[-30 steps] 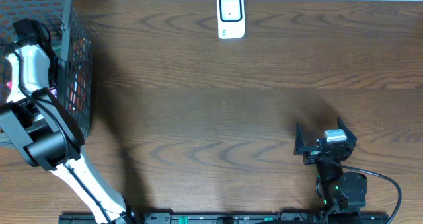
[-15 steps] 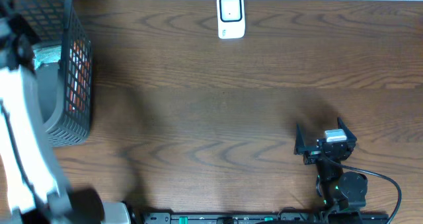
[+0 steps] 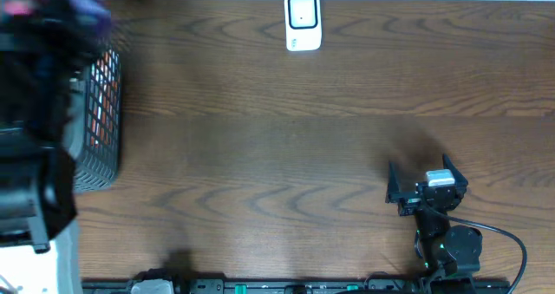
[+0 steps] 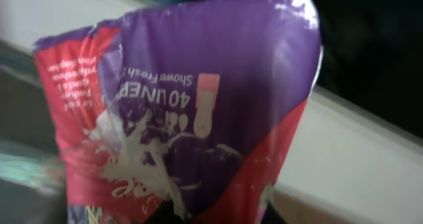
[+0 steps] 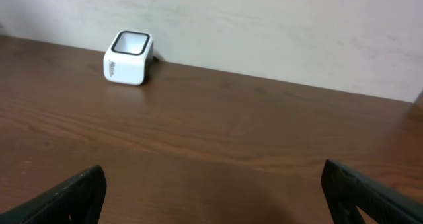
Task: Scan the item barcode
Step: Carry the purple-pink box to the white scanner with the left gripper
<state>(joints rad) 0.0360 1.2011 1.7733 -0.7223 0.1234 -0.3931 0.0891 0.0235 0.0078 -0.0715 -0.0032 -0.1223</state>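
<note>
Item = purple/red plastic pouch (image 4: pixel 198 118), printed film, "40 liners" legible upside down in the wrist view. It fills most of the L wrist view. From overhead it's a purple blur (image 3: pixel 54 1) far left of the scanner (image 3: pixel 303 21), about level w/ it, over the basket (image 3: pixel 100 112), which sits left of and nearer the robot than the scanner.

L gripper (image 3: pixel 48 29) is badly blurred overhead and its tips don't show in the wrist view. Going by the pouch hanging right in front of the cam, jaws are pressed nearly together, pinching the pouch film low down.

R gripper (image 3: pixel 423 183) is spread wide w/ nothing in it, parked right of the scanner and well toward the robot side. In its own cam the scanner (image 5: pixel 128 57) is far off across the bare table (image 5: pixel 218 131).

Handling, my guess:
- Light, soft, crinkly. Film is creased and glossy, so it'll flop and twist under one pinch.
- Slippery-ish surface. A pinch on a fold or seam edge should be safer than on flat film.
- Not fragile, squeezing is OK.
- Glare and wrinkles could spoil the read, so the panel needs to be flat and taut facing the scanner window.

Barcode not seen on the visible face, prob on the other side or hidden. Best hold is near an edge, clear of the code, so fingers don't cover it.
</note>
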